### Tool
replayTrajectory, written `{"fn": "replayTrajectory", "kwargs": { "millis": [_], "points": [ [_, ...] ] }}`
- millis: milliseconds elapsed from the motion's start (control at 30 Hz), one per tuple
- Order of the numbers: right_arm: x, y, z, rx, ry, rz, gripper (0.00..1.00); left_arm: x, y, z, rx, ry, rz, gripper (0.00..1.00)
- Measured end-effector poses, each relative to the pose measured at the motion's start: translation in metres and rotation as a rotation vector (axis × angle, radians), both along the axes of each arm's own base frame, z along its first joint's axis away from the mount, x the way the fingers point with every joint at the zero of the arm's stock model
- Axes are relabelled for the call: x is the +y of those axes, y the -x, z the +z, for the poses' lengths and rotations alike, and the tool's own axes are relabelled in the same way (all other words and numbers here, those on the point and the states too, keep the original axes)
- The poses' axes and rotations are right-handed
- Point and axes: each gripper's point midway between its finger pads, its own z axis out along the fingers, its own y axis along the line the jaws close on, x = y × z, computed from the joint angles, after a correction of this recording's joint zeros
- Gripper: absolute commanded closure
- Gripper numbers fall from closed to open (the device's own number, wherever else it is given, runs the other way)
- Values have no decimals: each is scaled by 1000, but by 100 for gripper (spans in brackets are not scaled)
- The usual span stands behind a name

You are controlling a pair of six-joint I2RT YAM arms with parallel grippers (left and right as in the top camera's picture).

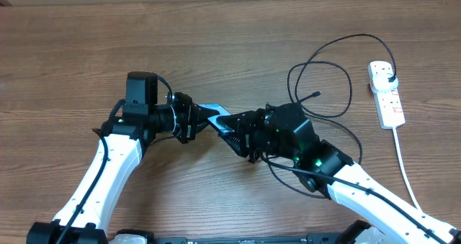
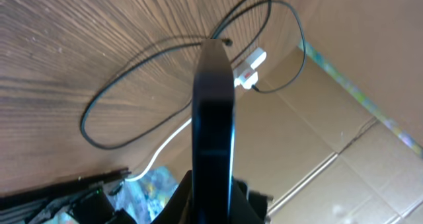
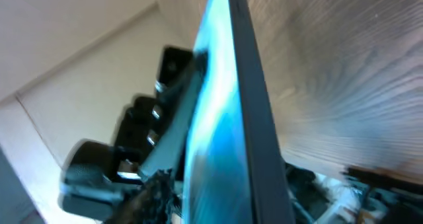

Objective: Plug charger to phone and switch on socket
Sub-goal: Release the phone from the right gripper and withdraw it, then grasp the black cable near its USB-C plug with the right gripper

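Observation:
The phone (image 1: 210, 109) is held on edge above the middle of the table, between my two grippers. My left gripper (image 1: 196, 119) is shut on its left end. In the left wrist view the phone (image 2: 213, 112) rises edge-on out of the left jaws (image 2: 211, 201). My right gripper (image 1: 232, 129) is opening at its right end. The right wrist view shows the lit blue screen (image 3: 215, 131) between the right jaws (image 3: 225, 201). The black charger cable (image 1: 338, 111) lies in loops on the right, its connector tip (image 1: 317, 94) free on the table. Its plug (image 1: 391, 79) sits in the white socket strip (image 1: 387, 100).
The strip's white cord (image 1: 407, 172) runs toward the front right edge. In the left wrist view the cable loop (image 2: 132, 85) and the strip (image 2: 250, 69) lie beyond the phone. A cardboard wall (image 2: 344, 131) stands behind the table.

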Motion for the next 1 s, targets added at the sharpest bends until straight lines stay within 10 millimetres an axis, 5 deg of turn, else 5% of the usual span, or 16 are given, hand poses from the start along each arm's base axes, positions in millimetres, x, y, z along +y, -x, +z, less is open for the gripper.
{"fn": "replayTrajectory", "kwargs": {
  "millis": [200,333,700,1000],
  "points": [
    [-8,4,-20,-91,135,56,29,11,-9,-11,-60,-102,29,95],
    [-22,-2,-37,-223,299,74,0,19,-14,-18,-141,-191,11,96],
    [-90,-22,-83,-506,893,157,0,27,7,-37,-178,-306,-128,96],
    [-138,-38,-75,-458,1099,117,5,26,9,-37,-197,-312,-152,96]
  ]
}}
